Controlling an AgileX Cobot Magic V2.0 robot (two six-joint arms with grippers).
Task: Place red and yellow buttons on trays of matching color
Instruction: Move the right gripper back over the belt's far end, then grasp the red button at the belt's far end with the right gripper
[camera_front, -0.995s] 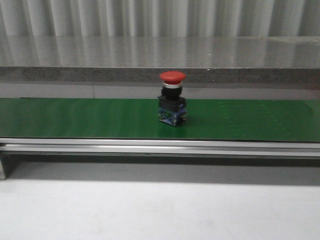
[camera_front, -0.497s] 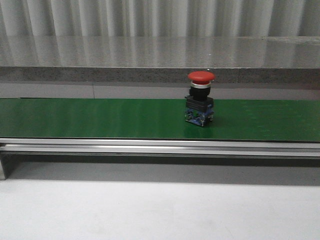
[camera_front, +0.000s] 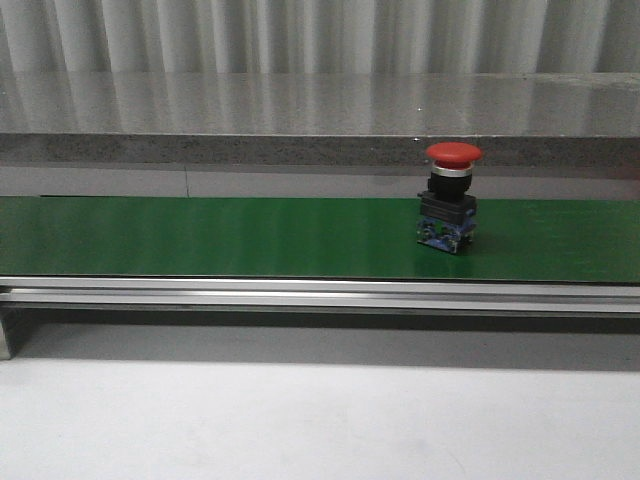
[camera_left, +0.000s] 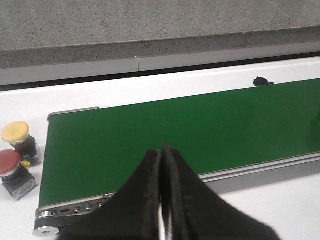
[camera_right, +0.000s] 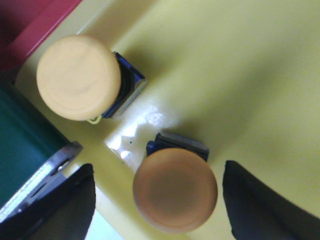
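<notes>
Right gripper (camera_right: 155, 200) has its fingers spread wide, one dark fingertip (camera_right: 70, 200) on each side of a yellow button (camera_right: 175, 189) that sits upright between them; pads don't look to be touching it, gap visible on both sides. That button stands on the yellow tray (camera_right: 240, 75), its blue-grey base showing just past the cap. A second yellow button (camera_right: 79, 76) stands upright on the same tray nearby, apart from the first, dark body and blue base showing under its cap. A red tray edge (camera_right: 35, 20) shows past the yellow tray's corner, and a strip of green belt with a metal end piece (camera_right: 45, 175) shows off the tray edge. Left gripper (camera_left: 162, 195) is closed, the two black fingers pressed together with nothing between them, hanging over the near edge of the green conveyor belt (camera_left: 200, 130). Off the belt's end, on the white table (camera_left: 150, 90), a yellow-capped button (camera_left: 16, 135) and a red-capped button (camera_left: 12, 167) stand right beside each other, upright. In the front view a red button (camera_front: 452, 195) stands upright on the conveyor belt, right of centre, red mushroom cap on top, black body, blue base. No arm shows in the front view.
</notes>
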